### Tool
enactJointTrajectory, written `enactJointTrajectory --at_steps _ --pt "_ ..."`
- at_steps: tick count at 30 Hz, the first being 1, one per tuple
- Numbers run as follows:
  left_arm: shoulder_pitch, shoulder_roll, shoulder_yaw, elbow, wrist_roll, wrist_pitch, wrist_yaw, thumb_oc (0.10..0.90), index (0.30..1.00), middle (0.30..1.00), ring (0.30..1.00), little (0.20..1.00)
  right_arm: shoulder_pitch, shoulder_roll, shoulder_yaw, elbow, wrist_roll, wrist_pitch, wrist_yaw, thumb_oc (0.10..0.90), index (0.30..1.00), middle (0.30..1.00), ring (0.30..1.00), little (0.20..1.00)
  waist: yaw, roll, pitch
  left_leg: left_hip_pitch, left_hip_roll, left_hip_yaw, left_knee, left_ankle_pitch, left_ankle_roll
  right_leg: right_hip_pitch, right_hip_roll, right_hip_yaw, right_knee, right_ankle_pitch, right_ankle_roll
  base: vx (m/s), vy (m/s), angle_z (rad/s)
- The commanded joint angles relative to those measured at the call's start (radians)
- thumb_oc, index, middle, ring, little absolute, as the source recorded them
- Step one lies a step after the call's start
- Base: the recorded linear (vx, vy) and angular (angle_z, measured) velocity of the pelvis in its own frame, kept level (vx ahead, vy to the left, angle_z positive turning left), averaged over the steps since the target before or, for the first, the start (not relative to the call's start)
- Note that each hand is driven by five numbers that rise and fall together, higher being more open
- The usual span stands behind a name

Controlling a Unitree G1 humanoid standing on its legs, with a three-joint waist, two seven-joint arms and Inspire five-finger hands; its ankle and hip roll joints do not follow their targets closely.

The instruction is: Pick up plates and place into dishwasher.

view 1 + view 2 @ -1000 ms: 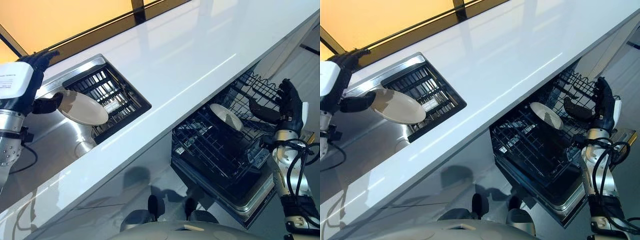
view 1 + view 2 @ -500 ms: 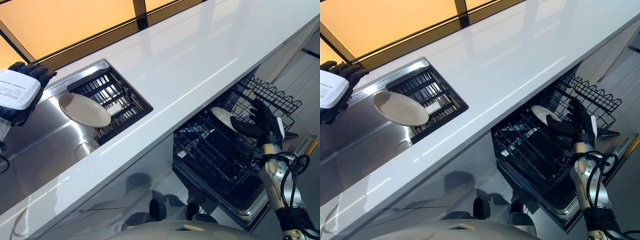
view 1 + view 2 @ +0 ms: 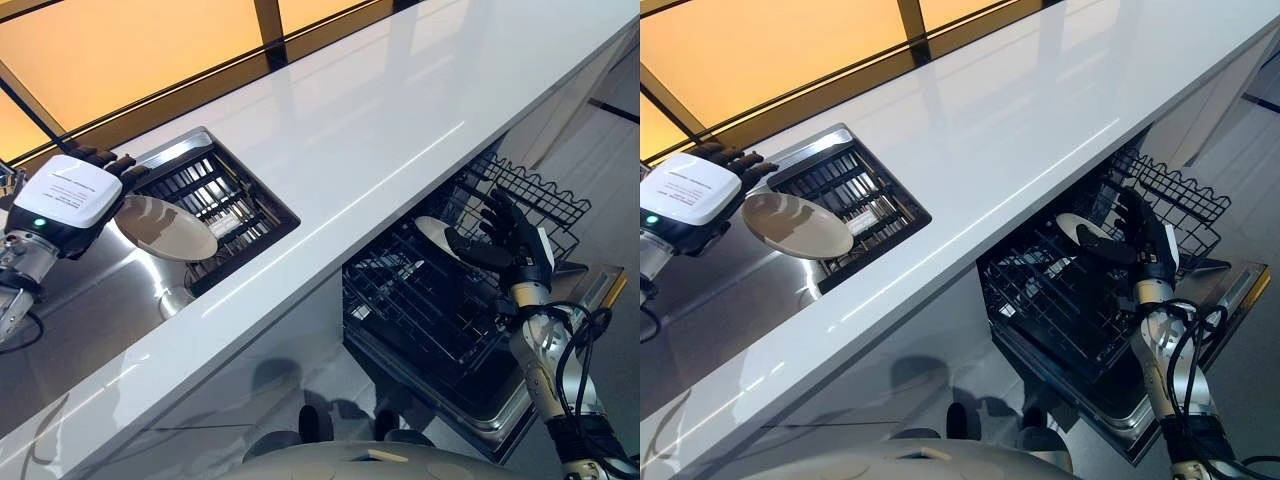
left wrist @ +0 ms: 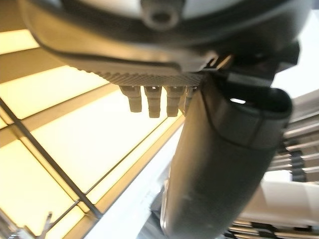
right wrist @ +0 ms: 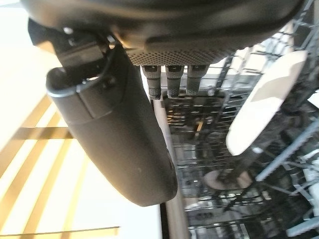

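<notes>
A white plate lies tilted at the sink, its far side resting on the black sink rack. My left hand, with a white cover on its back, hovers at the plate's left rim with its fingers held straight and open; I cannot tell if it touches. A second white plate stands on edge in the dishwasher's lower rack, and also shows in the right wrist view as the plate. My right hand is open, fingers spread, just right of that plate.
The long white counter runs between the steel sink and the pulled-out dishwasher rack below its front edge. A wire upper basket sits behind my right hand. The dishwasher door lies open to the right.
My left hand has moved right, back to the sink plate's rim after drawing away from it. My right hand has edged left toward the racked plate. Both plates stay put.
</notes>
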Motion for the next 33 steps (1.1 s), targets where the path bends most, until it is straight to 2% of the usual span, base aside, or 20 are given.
enactJointTrajectory --at_steps 1,8,21,22,23,24,30,33 --pt "-0.143 0.080 0.059 0.054 0.025 0.035 -0.014 0.800 0.900 0.900 0.900 0.900 -0.076 -0.073 -0.055 -0.126 0.009 -0.144 -0.013 0.800 0.900 0.900 0.900 0.900 -0.016 -0.003 -0.057 0.040 -0.060 0.047 0.002 -0.139 0.032 -0.001 0.056 -0.026 0.044 -0.073 0.046 0.02 -0.004 -0.14" --pt "-0.176 0.080 0.019 0.050 0.026 0.031 -0.107 0.800 0.900 0.900 0.900 0.900 -0.073 -0.075 -0.077 -0.149 0.010 -0.160 -0.023 0.800 0.900 0.900 0.900 0.900 -0.027 -0.003 -0.054 0.042 -0.058 0.055 0.002 -0.138 0.033 -0.003 0.061 -0.019 0.047 -0.074 0.044 0.00 -0.001 -0.04" --pt "-0.290 0.062 -0.117 0.073 -0.013 0.049 -0.282 0.800 0.900 0.900 0.900 0.900 -0.094 -0.084 -0.074 -0.167 0.009 -0.167 -0.032 0.800 0.900 0.900 0.900 0.900 -0.036 -0.003 -0.044 0.043 -0.058 0.055 0.002 -0.139 0.036 -0.011 0.068 -0.013 0.057 -0.076 0.043 0.00 0.000 0.00" --pt "-0.301 0.055 -0.132 0.080 -0.016 0.053 -0.301 0.182 0.371 0.371 0.371 0.282 -0.099 -0.087 -0.073 -0.174 0.011 -0.169 -0.036 0.800 0.900 0.900 0.900 0.900 -0.036 -0.003 -0.044 0.043 -0.059 0.055 0.002 -0.138 0.036 -0.011 0.069 -0.011 0.057 -0.075 0.042 0.00 0.000 0.00" --pt "-0.306 0.051 -0.139 0.083 -0.017 0.053 -0.307 0.182 0.371 0.371 0.371 0.282 -0.103 -0.088 -0.072 -0.178 0.011 -0.170 -0.039 0.800 0.900 0.900 0.900 0.900 -0.037 -0.003 -0.043 0.043 -0.059 0.055 0.002 -0.138 0.036 -0.011 0.069 -0.010 0.057 -0.076 0.042 0.00 0.000 0.00" --pt "-0.317 0.046 -0.152 0.087 -0.023 0.053 -0.324 0.100 0.300 0.300 0.300 0.200 -0.110 -0.092 -0.074 -0.188 0.013 -0.172 -0.039 0.800 0.900 0.900 0.900 0.900 -0.037 -0.004 -0.043 0.043 -0.059 0.055 0.002 -0.139 0.036 -0.011 0.070 -0.009 0.056 -0.076 0.042 0.00 0.000 0.00" --pt "-0.354 0.040 -0.183 0.102 -0.017 0.062 -0.344 0.100 0.300 0.300 0.300 0.200 -0.141 -0.110 -0.086 -0.234 0.011 -0.192 -0.055 0.800 0.900 0.900 0.900 0.900 -0.034 -0.003 -0.040 0.043 -0.058 0.057 0.002 -0.139 0.034 -0.010 0.072 -0.008 0.054 -0.076 0.042 0.00 -0.003 -0.06" --pt "-0.372 0.050 -0.188 0.115 -0.003 0.073 -0.315 0.100 0.300 0.300 0.300 0.200 -0.155 -0.120 -0.095 -0.256 -0.006 -0.207 -0.072 0.800 0.900 0.900 0.900 0.900 -0.031 -0.003 -0.042 0.043 -0.058 0.056 0.002 -0.140 0.034 -0.007 0.073 -0.008 0.053 -0.078 0.041 0.00 -0.001 -0.01"
